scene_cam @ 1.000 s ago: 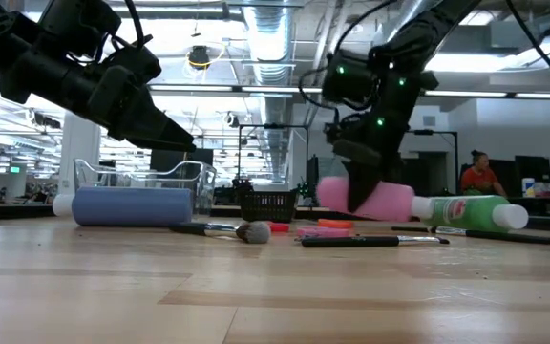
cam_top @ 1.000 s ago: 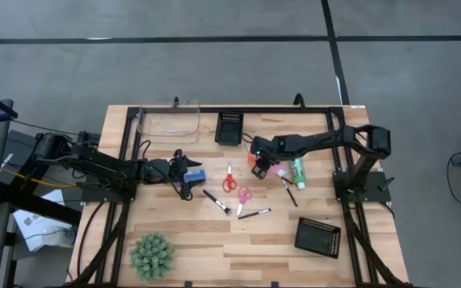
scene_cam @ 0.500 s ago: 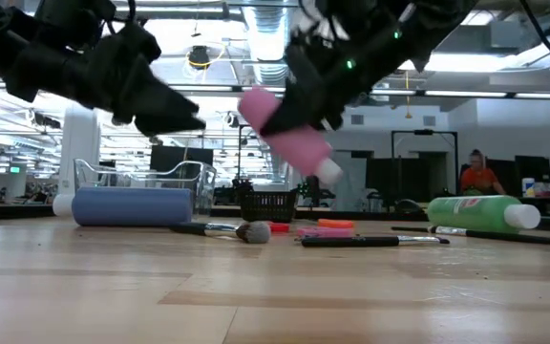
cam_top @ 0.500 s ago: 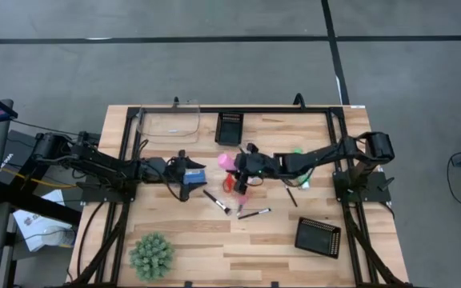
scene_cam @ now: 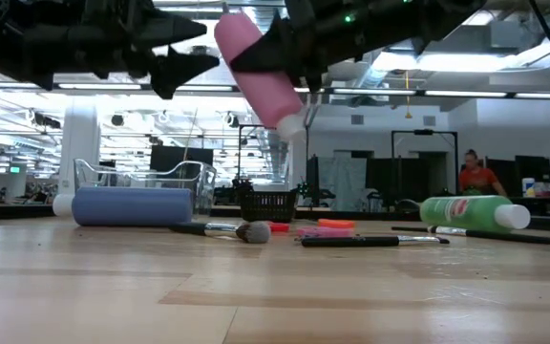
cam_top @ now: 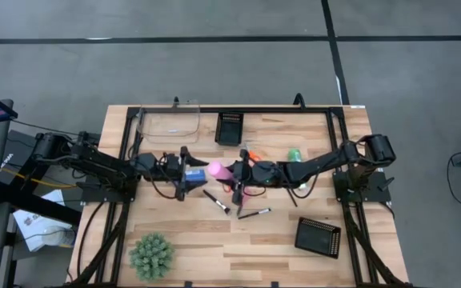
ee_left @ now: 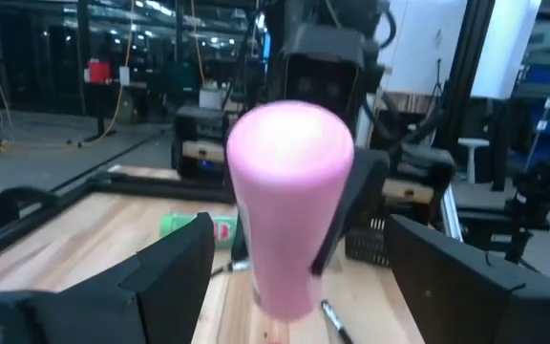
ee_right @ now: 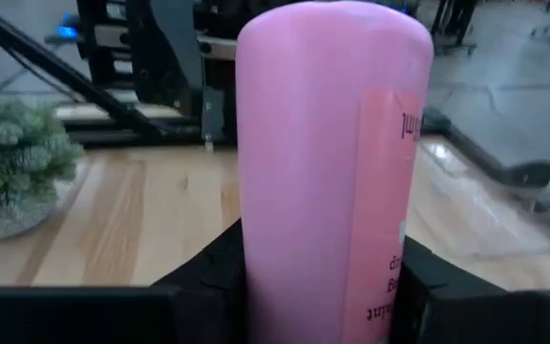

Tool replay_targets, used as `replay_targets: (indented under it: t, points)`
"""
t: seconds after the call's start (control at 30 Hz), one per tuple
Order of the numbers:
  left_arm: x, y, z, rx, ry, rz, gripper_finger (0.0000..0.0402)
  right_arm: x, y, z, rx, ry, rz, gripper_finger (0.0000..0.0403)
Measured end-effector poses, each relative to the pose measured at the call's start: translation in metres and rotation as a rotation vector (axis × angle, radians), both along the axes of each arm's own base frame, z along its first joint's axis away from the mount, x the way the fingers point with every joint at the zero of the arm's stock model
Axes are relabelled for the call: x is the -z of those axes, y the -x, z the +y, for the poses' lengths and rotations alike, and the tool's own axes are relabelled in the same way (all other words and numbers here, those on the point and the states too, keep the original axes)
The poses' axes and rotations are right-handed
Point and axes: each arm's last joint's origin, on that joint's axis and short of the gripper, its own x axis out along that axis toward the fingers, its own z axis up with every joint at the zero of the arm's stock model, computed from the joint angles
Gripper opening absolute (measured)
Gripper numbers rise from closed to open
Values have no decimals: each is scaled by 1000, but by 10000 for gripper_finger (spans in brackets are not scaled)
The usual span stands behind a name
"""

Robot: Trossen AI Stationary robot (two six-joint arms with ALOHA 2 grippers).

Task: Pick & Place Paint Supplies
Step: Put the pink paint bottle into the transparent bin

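- Pink bottle (scene_cam: 254,65), plain pink body, white cap; label in darker pink, lettering dark
- Blue bottle (scene_cam: 132,205), white cap
- Green bottle (scene_cam: 468,211), white cap, label with red print
- Scissors (scene_cam: 325,227): orange and pink handles
- Brushes (cam_top: 217,202): dark handles
- Worktop (cam_top: 214,240): pale wood in plank stripes
- Plant (cam_top: 151,255): grey-green, spiky
- Mesh trays (cam_top: 318,236): black
- Fingers (ee_left: 165,272): dark

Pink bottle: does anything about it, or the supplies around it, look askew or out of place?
The pink bottle is off the table, tilted cap-down in the right gripper, with the open left gripper facing its base. The blue bottle and green bottle lie on their sides. Nothing spilled or damaged.
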Motion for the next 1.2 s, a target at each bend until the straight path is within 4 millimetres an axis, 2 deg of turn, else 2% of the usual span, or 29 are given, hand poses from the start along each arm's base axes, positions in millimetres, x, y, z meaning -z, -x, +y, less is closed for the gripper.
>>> replay_targets:
  t: [0.27, 0.5, 0.73, 0.87, 1.1, 1.2]
  points:
    - [-18, -12, -2, 36, -12, -39, 296, -3, -1, 1, -39, 10, -34, 136]
    - [-15, -28, -3, 43, -34, 9, 296, -9, -2, 2, -68, 27, -85, 136]
    - [-14, -45, 1, 27, -57, -22, 288, -12, -3, 3, -97, 24, -118, 134]
    - [-14, -47, 3, 20, -59, -48, 255, -11, -2, 5, -101, 24, -112, 136]
    - [-16, -46, 2, 14, -107, -57, 151, -11, -2, 6, -103, 18, -94, 169]
    - [-19, -44, 3, 11, -116, -61, 148, -11, -2, 7, -120, 18, -97, 177]
